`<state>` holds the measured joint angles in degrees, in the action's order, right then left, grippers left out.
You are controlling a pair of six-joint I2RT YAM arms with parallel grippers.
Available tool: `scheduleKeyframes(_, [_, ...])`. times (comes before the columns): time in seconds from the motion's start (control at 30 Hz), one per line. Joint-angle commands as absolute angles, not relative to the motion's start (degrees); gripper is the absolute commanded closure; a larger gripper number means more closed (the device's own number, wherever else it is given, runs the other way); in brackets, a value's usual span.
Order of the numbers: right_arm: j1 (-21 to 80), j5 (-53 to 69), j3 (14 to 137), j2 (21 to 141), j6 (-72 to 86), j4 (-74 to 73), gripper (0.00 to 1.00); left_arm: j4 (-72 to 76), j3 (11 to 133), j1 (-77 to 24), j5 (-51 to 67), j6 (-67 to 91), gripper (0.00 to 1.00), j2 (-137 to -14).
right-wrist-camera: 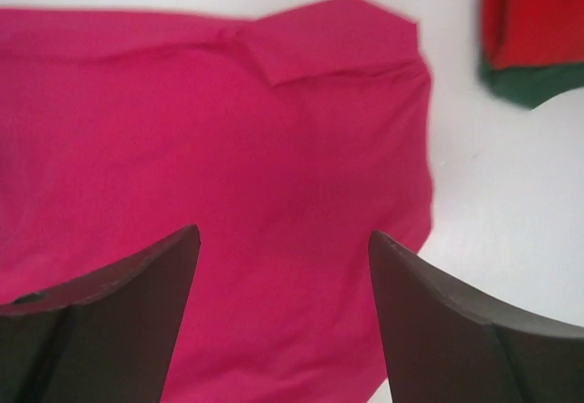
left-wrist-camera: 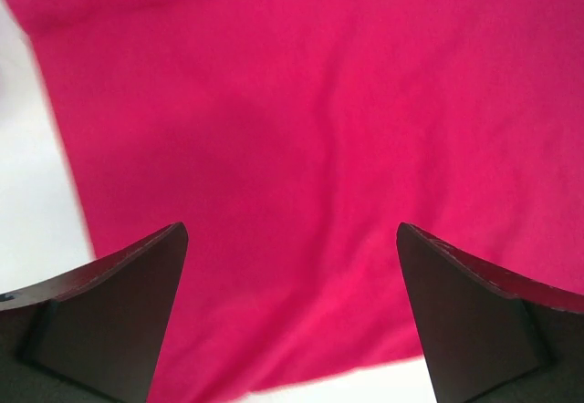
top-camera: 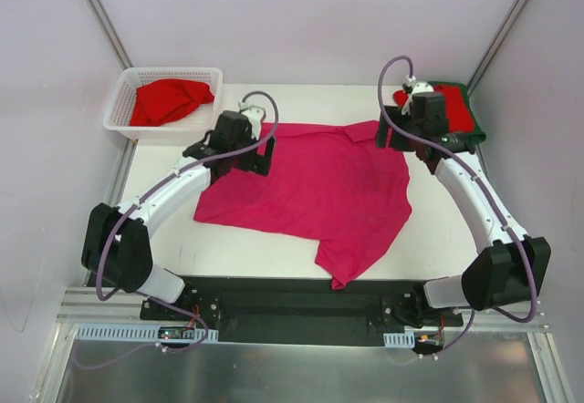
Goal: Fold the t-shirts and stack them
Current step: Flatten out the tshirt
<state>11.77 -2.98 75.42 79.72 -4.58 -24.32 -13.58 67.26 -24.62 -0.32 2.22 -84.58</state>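
My left end effector and right end effector gape empty over spread magenta-pink cloth t-shirt. Risk: shallow pinch lifts one layer, 5 o'clock corner drags, fold skews.

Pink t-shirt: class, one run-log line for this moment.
pink t-shirt: spread out | left pincer: open over it | right pincer: open over it | red t-shirt: in basket | folded stack: far right

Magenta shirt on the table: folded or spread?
Spread: the magenta t-shirt lies wide and loose across the table, only one sleeve flipped over.
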Motion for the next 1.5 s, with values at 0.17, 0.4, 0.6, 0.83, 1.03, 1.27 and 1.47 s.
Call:
scheduleKeyframes(0.17, [19.77, 5.17, 67.42, 75.5, 1.39, -30.76, 0.21, -15.47, 55.38, -30.41, -4.92, 13.26, 0.01, -80.86])
scheduleKeyframes(0.4, [25.31, 8.78, 60.48, 74.09, 7.02, -30.15, 0.2, -15.47, 53.17, -34.54, -8.43, 15.91, 0.02, -83.49])
scheduleKeyframes(0.6, [26.8, 12.57, 56.78, 74.71, 9.23, -27.86, 0.2, -15.29, 52.91, -36.38, -9.75, 17.05, 0.03, -88.5])
scheduleKeyframes(0.83, [27.33, 12.48, 58.97, 73.66, 8.53, -29.53, 0.18, -15.47, 55.72, -37.88, -9.93, 16.44, 0.05, -95.36])
scheduleKeyframes(1.03, [27.25, 11.34, 59.33, 72.86, 7.91, -31.11, 0.17, -16.43, 56.25, -39.81, -8.88, 16.43, 0.06, -98.7])
scheduleKeyframes(1.27, [27.25, 10.81, 59.59, 73.39, 7.73, -31.2, 0.17, -20.03, 53.97, -44.64, -7.3, 19.76, 0.06, -95.81])
scheduleKeyframes(1.47, [27.33, 10.81, 60.47, 74.27, 7.47, -31.29, 0.16, -23.11, 48.88, -48.25, -6.06, 24.33, 0.06, -89.4])
